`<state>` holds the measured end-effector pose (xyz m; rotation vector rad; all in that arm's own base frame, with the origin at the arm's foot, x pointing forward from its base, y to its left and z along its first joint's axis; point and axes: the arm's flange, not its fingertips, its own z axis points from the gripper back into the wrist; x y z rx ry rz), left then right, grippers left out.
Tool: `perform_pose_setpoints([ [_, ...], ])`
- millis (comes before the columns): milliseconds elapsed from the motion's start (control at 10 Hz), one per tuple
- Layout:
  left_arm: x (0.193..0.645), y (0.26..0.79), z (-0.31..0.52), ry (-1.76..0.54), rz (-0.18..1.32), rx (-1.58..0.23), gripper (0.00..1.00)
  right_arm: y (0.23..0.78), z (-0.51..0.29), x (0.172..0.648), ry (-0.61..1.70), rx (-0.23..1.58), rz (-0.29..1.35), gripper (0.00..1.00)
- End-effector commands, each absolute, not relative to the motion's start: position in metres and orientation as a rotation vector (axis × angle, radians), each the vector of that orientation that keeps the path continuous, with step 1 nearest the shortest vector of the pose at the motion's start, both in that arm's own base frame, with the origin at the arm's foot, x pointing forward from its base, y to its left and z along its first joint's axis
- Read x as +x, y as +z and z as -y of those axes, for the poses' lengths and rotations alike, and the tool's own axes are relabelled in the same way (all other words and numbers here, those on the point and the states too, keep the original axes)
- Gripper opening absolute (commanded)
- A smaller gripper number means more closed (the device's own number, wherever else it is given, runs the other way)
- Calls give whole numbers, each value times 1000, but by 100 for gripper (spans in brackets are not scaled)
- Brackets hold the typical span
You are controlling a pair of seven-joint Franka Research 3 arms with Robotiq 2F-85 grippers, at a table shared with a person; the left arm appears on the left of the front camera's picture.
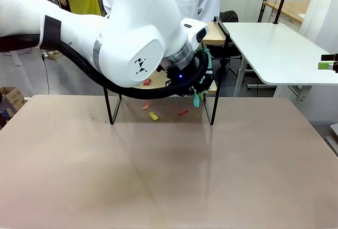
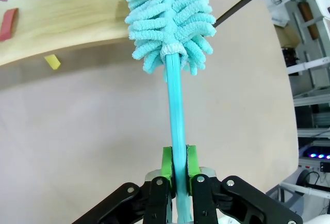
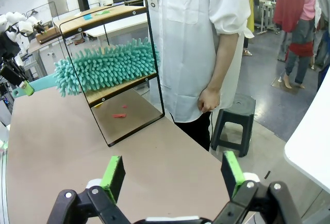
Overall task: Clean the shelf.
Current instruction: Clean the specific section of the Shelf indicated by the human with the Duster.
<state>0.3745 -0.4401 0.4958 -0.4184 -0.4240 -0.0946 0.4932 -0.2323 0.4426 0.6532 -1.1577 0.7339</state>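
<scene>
Gripping the teal handle of a fluffy duster, the left pincer is clamping it between its green pads, and the duster's head is reaching in over the lower board of the shelf. That shelf is standing at the worktop's far edge, just before a person in white. Coloured scraps are lying beneath it. The right pincer is hanging wide open, holding nothing.

One shelf, one teal fluffy duster, one person in white by the shelf, one black stool, and at least three coloured scraps on the surface under the shelf.
</scene>
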Motion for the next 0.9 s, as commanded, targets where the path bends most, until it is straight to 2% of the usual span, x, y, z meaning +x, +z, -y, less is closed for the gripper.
perform_pose_setpoints([
  [0, 377, 493, 458, -77, 412, -391, 13, 445, 231, 493, 740, 646, 1155, 100],
  [500, 375, 484, 451, -101, 398, -393, 13, 445, 231, 493, 740, 646, 1155, 100],
  [800, 379, 490, 428, -98, 311, -279, 13, 445, 231, 493, 740, 646, 1155, 100],
])
